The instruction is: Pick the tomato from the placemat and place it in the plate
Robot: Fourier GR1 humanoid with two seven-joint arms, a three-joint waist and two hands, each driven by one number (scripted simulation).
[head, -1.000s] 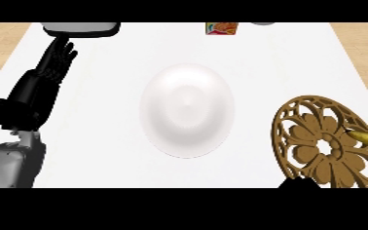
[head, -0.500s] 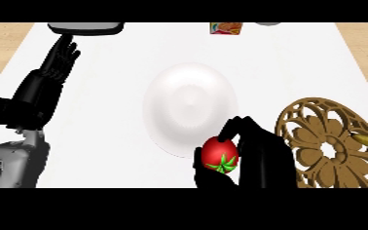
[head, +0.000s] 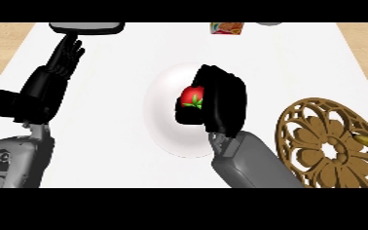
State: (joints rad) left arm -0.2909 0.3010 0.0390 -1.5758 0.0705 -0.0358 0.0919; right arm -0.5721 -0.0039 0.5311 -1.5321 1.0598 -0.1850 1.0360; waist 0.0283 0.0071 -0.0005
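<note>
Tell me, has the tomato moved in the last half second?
Yes. Held in the right hand, the tomato went from the plate's lower right edge to above its middle.

Tomato (head: 191, 97) over plate (head: 165, 126), placemat (head: 323, 146) to its right.

A white counter top (head: 287, 63) fills the view, pale wood (head: 14, 34) at both far corners.

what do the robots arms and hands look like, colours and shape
Both forearms are grey, boxy shells with rounded edges; the left forearm shows small fastener-like spots near its wrist. Each ends in a black hand: the left hand has a blocky palm and slim segmented fingers, the right hand looks broad and glossy black. A narrower grey wrist link joins the right forearm to its hand. No cables or markings show.
</note>
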